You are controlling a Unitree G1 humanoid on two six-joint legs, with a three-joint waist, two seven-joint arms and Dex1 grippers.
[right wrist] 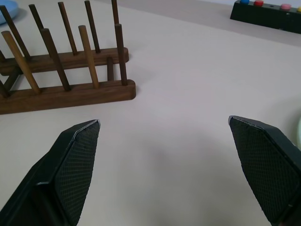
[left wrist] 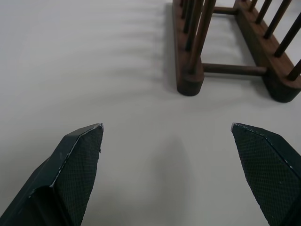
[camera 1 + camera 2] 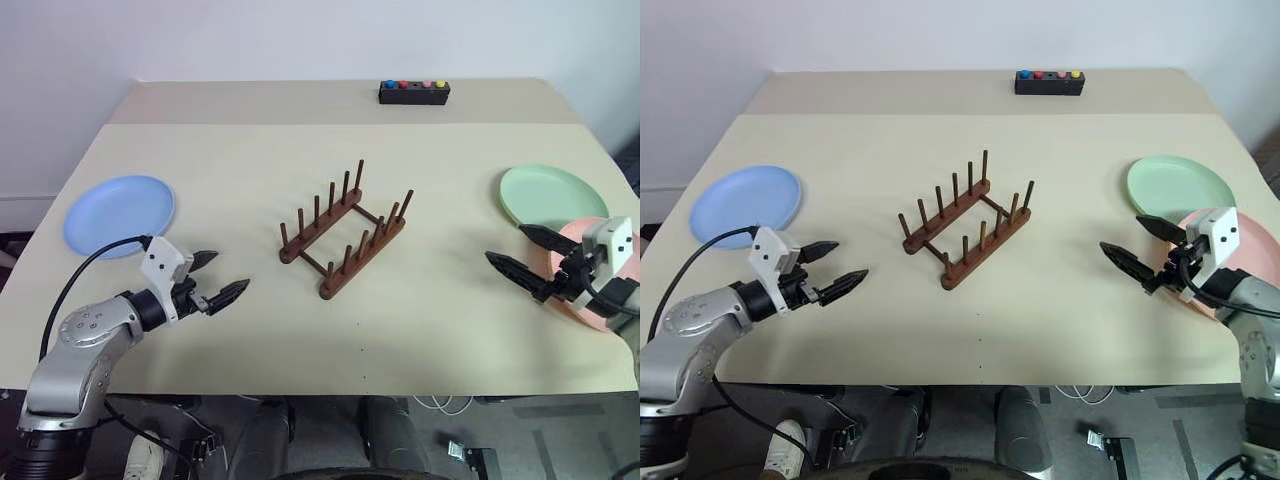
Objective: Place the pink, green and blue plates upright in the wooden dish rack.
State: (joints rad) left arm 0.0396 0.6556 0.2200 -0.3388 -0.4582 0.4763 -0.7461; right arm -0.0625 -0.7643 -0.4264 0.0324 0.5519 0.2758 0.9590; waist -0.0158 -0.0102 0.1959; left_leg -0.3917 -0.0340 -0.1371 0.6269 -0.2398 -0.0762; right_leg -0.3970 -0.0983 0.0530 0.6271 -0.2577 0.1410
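Note:
The dark wooden dish rack [image 3: 345, 228] stands empty at the table's middle, its pegs upright. A blue plate [image 3: 119, 213] lies flat near the left edge. At the right, the green plate [image 3: 552, 195] lies flat with the pink plate [image 3: 592, 262] just in front of it, partly covered by my right arm. My left gripper [image 3: 220, 277] hovers open over bare table, front left of the rack, pointing toward it. My right gripper [image 3: 522, 254] is open too, beside the pink plate and aimed at the rack. Nothing is between either pair of fingers.
A black box with coloured buttons [image 3: 414, 92] sits at the table's far edge. The beige table [image 3: 240, 170] has a seam across its back part. Bare surface surrounds the rack on all sides.

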